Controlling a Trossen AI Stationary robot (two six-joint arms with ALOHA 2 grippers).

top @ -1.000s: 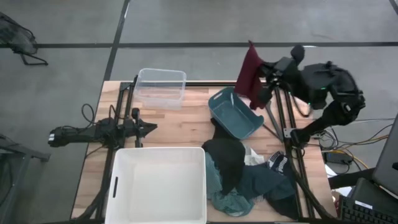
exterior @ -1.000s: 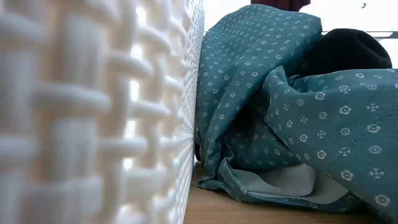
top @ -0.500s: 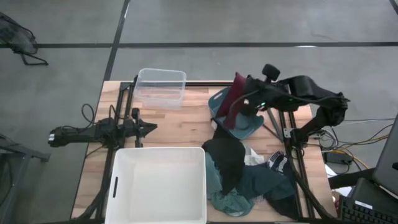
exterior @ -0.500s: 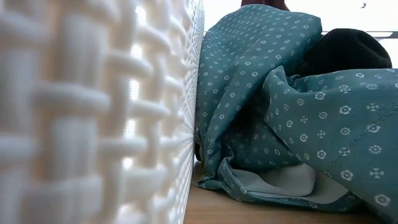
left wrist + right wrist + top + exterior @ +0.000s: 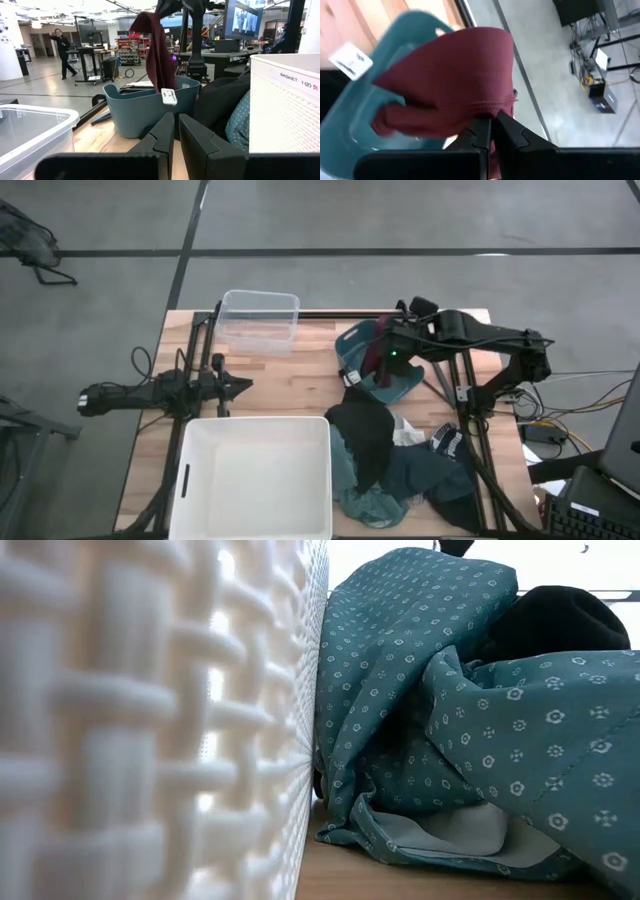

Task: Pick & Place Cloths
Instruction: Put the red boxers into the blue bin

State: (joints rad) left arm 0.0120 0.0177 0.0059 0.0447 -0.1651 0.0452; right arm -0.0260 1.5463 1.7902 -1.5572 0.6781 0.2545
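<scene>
My right fingers (image 5: 487,131) pinched the soft maroon cloth (image 5: 454,79), which hung into the rigid teal plastic basket (image 5: 378,368) but was not yet let go. My left fingers (image 5: 175,131), nearly shut, waited empty across the worktop (image 5: 300,380). The heap of teal, black and striped cloths (image 5: 395,460) remained unsorted.

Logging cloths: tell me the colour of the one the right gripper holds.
Maroon cloth, plain, shown best in the right wrist view.

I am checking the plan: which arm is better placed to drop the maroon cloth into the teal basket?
The right arm. Its gripper is shut on the maroon cloth, hanging over the teal basket. The left gripper waits shut, beside the white tub.
</scene>
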